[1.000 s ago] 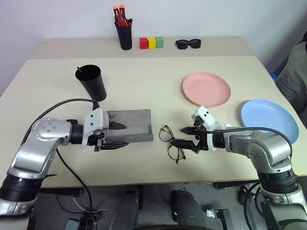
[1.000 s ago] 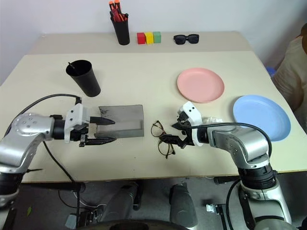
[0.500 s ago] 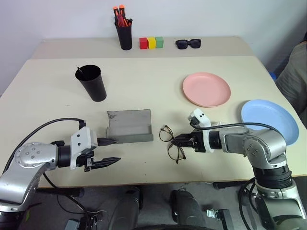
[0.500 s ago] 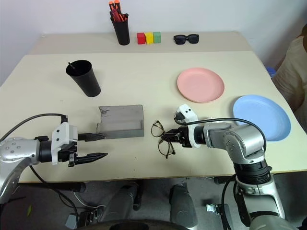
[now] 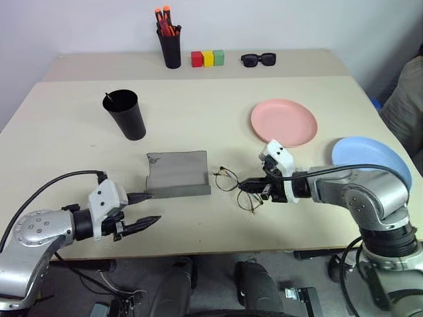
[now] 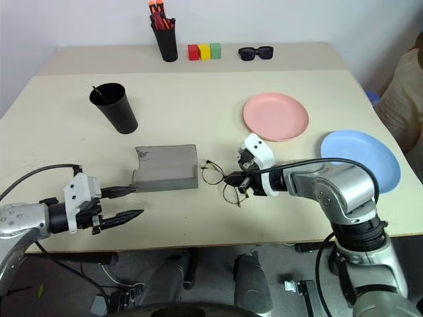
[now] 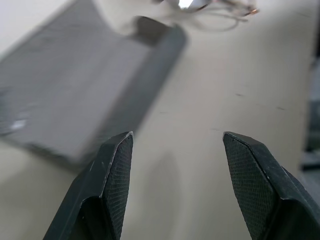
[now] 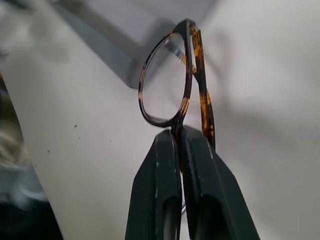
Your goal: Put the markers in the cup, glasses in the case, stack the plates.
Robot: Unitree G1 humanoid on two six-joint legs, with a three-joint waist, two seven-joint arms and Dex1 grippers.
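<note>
right gripper (image 6: 236,179) is pinched tight on the glasses (image 6: 221,179) at the rim, holding them just off the table (image 6: 198,112), right beside the open grey case (image 6: 166,167). left gripper (image 6: 124,203) hangs with its jaws apart and empty, near the case's front corner. the risk: that thin frame could twist or slip out of so narrow a pinch, or snag the case wall going in. nothing pins the case, so a nudge might slide it. no brand or writing readable anywhere.

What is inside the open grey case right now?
The grey case lies open, its visible inside bare. The glasses sit beside it, pinched by the right gripper. Its near trough behind the front wall is partly hidden.
</note>
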